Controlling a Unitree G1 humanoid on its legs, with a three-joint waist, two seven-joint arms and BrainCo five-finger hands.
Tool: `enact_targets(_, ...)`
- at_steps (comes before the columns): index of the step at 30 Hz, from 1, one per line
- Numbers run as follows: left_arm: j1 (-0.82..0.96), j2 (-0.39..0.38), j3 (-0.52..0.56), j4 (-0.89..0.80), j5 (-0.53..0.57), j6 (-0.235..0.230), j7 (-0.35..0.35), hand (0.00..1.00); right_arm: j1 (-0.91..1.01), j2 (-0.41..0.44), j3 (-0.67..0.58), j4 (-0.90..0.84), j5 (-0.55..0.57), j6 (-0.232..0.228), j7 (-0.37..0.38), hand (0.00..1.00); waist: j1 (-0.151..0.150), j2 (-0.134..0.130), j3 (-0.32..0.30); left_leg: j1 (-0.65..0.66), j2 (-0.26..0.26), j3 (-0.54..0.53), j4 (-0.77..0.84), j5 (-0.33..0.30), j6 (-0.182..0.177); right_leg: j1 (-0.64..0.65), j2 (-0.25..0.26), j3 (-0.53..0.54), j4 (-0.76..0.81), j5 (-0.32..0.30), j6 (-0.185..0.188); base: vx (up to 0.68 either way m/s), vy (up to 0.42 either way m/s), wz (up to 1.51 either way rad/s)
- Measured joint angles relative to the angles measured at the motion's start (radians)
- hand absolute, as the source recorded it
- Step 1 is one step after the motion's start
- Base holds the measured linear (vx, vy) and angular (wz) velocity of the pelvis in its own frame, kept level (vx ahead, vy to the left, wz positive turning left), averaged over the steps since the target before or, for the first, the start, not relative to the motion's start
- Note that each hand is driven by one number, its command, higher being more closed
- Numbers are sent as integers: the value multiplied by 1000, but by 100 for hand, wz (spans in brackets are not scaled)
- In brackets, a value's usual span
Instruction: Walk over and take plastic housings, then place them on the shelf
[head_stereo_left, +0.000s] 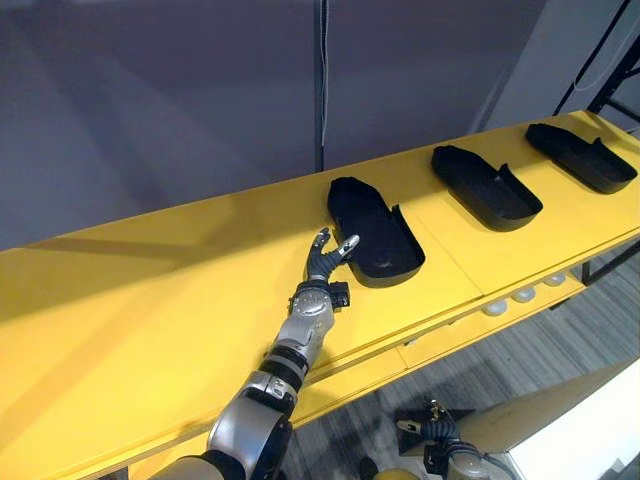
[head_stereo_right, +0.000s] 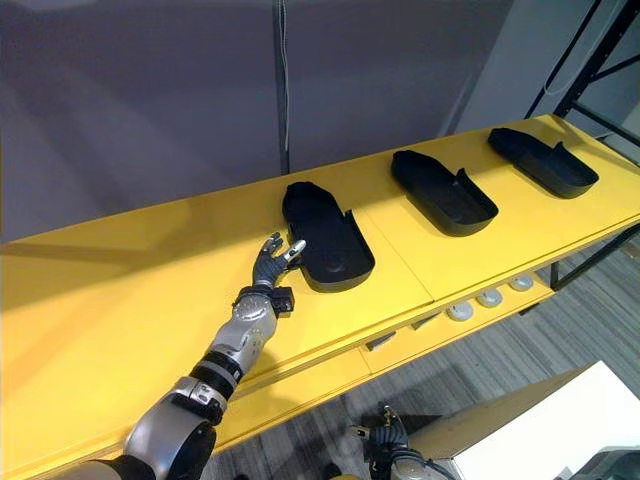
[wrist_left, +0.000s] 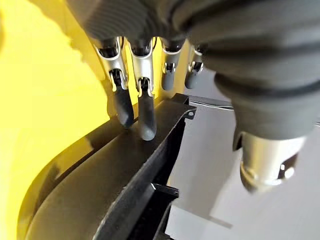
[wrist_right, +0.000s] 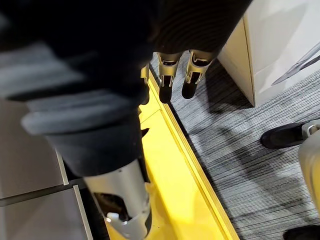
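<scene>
Three black plastic housings lie in a row on the yellow shelf (head_stereo_left: 150, 300): the nearest housing (head_stereo_left: 375, 235), a middle one (head_stereo_left: 485, 187) and a far one (head_stereo_left: 582, 157) toward the right end. My left hand (head_stereo_left: 325, 262) reaches over the shelf to the nearest housing's left edge. It is open, and in the left wrist view its fingertips (wrist_left: 145, 120) rest against that housing's rim (wrist_left: 100, 185) while the thumb stands apart. Low down, below the shelf's front edge, hangs my right hand (head_stereo_left: 438, 432), with relaxed fingers (wrist_right: 167, 75) that hold nothing.
A grey wall with a black vertical cable (head_stereo_left: 322, 80) backs the shelf. White round knobs (head_stereo_left: 520, 295) sit under the shelf's front lip. A white box (head_stereo_left: 580, 440) stands on the grey floor at lower right. A black rack frame (head_stereo_left: 615, 80) rises at far right.
</scene>
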Motion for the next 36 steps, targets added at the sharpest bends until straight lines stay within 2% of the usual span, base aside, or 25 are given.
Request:
enact_targets(10,117,-2,-41,-328,12,-3,13,0,81,4,0,-40,0,0,-7,0,24,1,0,1,6,-9,0,0,0,-4,-3,-1,22,-8,4,-16,9,2)
enact_targets(13,128,1,-46,-423,86,-5,5,0,108,4,0,-46,0,0,-6,0,31,1,-1,0,4,-11,0,1,0,-6,-5,-2,27,-9,5,0,0,0)
enact_targets(17,140,15,-110,-528,232,-20,-67,0,123,4,0,-47,1,-2,4,0,34,1,-2,-4,2,-25,0,2,2,-5,-7,-16,28,-11,6,-12,14,9)
enact_targets(18,143,19,-134,-547,261,-23,-81,100,125,4,0,-47,1,-3,6,0,36,2,-3,-4,2,-25,0,2,2,-5,-7,-16,28,-11,7,-6,11,6)
enact_targets(24,167,29,-359,-599,419,-53,-214,100,123,4,2,-46,0,-7,32,0,47,4,-8,-7,2,-24,0,2,2,-9,-6,-13,28,-12,8,0,0,0)
enact_targets(28,168,29,-404,-584,500,-68,-253,100,117,1,2,-40,0,-12,34,0,44,12,-26,-23,2,-13,0,3,2,-36,-4,2,38,-13,9,-7,13,-10)
enact_targets(32,168,31,-450,-509,593,-68,-260,100,112,1,2,-36,0,-15,33,0,39,12,-31,-21,1,-4,0,4,4,-41,-3,10,43,-13,9,0,9,-5)
enact_targets(36,185,42,-457,-415,638,-65,-262,100,103,1,3,-36,0,-23,33,0,20,11,-31,-16,-4,1,0,6,6,-39,-2,11,42,-11,8,-23,26,-4)
